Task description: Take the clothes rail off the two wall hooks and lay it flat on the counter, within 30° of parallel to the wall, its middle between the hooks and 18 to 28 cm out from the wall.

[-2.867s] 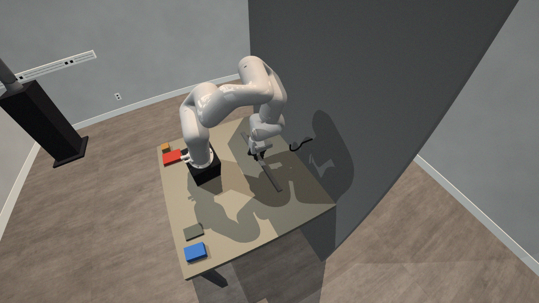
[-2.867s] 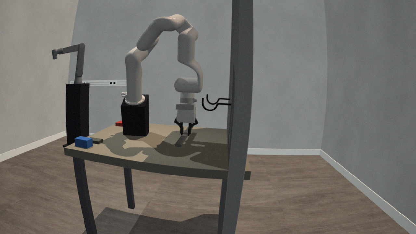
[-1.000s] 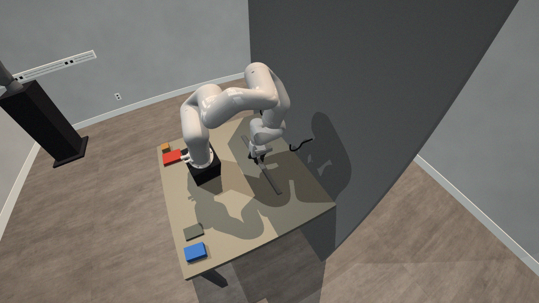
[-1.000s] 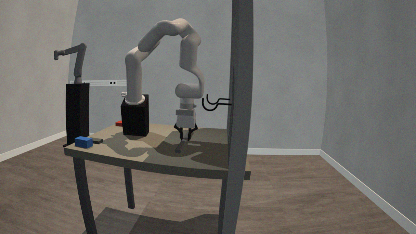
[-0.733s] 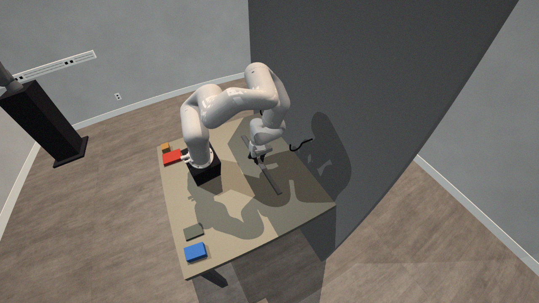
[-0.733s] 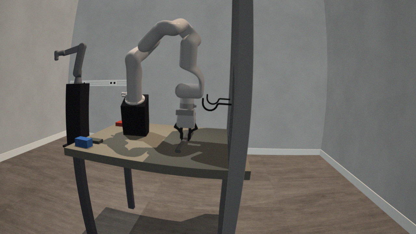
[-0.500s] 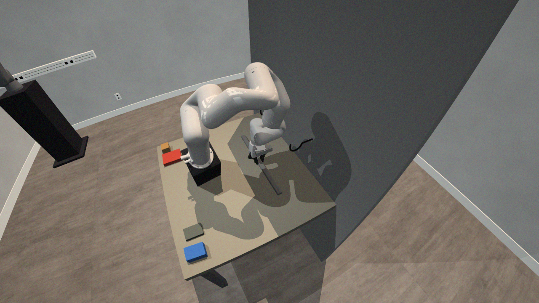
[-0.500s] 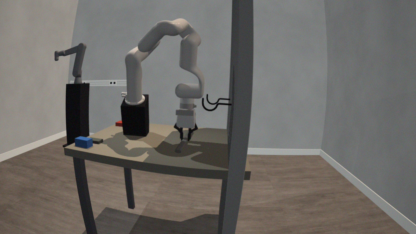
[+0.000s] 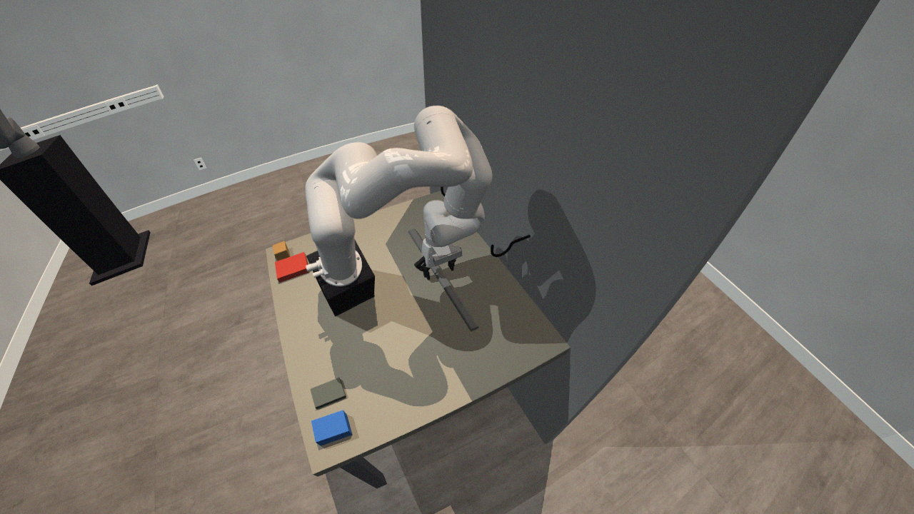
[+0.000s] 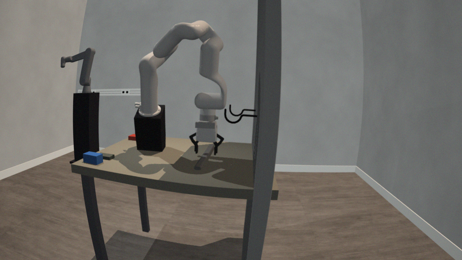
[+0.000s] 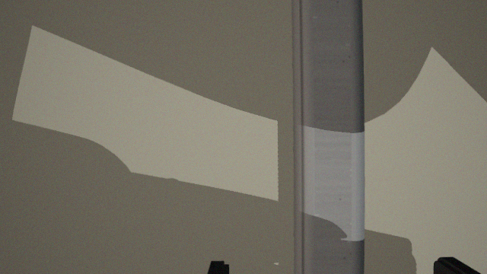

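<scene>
Grey rail (image 9: 458, 299) flat on counter (image 9: 383, 409), looks stiff, smooth, likely light; best grasped mid-length. Gripper (image 10: 205, 146) wide open, holding nothing.

Blue block (image 9: 331, 427), grey pad (image 9: 328, 392), red box (image 9: 291, 266), orange block (image 9: 280, 249); black pedestal (image 9: 70, 203) on the floor.

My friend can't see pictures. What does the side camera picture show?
A white robot arm's open gripper hangs over a grey clothes rail lying flat on the tan counter. Two empty black hooks stick out from the wall panel.
</scene>
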Motion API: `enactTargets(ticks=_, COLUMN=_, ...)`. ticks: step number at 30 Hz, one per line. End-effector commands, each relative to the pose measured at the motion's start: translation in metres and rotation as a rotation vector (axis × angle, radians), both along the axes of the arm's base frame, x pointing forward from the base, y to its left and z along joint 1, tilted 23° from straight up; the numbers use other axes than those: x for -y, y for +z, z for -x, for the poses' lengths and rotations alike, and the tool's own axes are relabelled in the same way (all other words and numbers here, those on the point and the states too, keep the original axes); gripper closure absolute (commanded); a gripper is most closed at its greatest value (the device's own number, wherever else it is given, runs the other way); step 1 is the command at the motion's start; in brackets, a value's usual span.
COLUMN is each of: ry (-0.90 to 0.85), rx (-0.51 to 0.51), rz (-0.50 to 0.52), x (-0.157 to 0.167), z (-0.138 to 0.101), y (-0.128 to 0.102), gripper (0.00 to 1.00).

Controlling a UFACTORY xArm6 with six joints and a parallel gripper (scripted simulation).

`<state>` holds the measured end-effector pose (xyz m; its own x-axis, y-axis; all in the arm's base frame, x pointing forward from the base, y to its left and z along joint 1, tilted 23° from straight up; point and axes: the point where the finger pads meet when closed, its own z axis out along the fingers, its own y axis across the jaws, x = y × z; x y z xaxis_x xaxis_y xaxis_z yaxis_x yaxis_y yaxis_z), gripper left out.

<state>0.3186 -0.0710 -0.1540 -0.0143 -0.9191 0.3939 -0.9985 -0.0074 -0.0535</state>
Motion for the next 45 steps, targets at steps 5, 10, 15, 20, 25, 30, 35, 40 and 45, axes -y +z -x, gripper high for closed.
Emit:
enactTargets(ticks=5, ry=0.001, rx=0.002, rz=0.0, x=0.0, z=-0.001, y=0.001, gripper=0.0)
enactTargets(ticks=10, ry=0.001, rx=0.002, rz=0.0, x=0.0, z=-0.001, y=0.001, gripper=0.0)
enactTargets(ticks=15, ry=0.001, rx=0.002, rz=0.0, x=0.0, z=-0.001, y=0.001, gripper=0.0)
enactTargets(ticks=20, ry=0.001, rx=0.002, rz=0.0, x=0.0, z=-0.001, y=0.001, gripper=0.0)
enactTargets(ticks=25, ry=0.001, rx=0.002, rz=0.0, x=-0.004, z=0.0, y=0.008, gripper=0.0)
enactTargets(ticks=30, ry=0.001, rx=0.002, rz=0.0, x=-0.006, z=0.0, y=0.013, gripper=0.0)
enactTargets(ticks=35, ry=0.001, rx=0.002, rz=0.0, x=-0.009, z=0.0, y=0.02, gripper=0.0)
enactTargets(ticks=40, ry=0.001, rx=0.002, rz=0.0, x=-0.012, z=0.001, y=0.028, gripper=0.0)
enactTargets(ticks=45, ry=0.001, rx=0.002, rz=0.0, x=-0.014, z=0.001, y=0.033, gripper=0.0)
